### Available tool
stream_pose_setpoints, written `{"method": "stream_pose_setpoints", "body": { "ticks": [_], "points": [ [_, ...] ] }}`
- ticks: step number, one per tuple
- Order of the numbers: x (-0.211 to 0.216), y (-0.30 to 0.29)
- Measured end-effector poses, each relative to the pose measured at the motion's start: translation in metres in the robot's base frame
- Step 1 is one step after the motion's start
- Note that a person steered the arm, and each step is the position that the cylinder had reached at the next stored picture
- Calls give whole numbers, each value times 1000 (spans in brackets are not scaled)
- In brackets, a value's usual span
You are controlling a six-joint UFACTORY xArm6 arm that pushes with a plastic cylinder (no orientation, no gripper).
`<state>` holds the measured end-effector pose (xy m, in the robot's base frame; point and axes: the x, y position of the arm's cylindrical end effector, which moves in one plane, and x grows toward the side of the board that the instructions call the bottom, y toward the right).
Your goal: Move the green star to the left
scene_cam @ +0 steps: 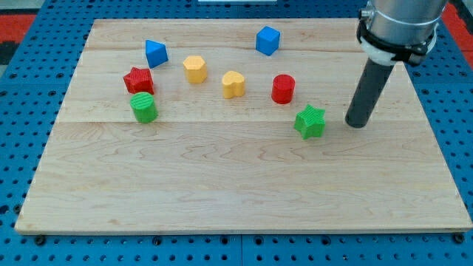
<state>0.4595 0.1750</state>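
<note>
The green star (310, 122) lies on the wooden board (236, 192), right of centre. My tip (357, 123) rests on the board just to the star's right, a small gap apart and at about the same height in the view. The dark rod rises from it toward the view's top right. A red cylinder (283, 89) stands up and to the left of the star.
A yellow heart-like block (233, 84) and a yellow hexagon (195, 69) sit near the top centre. A blue cube (267, 40) is at the top. A blue triangle (155, 53), a red star (138, 80) and a green cylinder (144, 108) cluster at the left.
</note>
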Motion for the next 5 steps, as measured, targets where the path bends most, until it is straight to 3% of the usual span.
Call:
{"method": "stream_pose_setpoints", "body": {
  "ticks": [2,4,5],
  "points": [
    [10,-35],
    [-10,-21],
    [-3,-62]
  ]
}}
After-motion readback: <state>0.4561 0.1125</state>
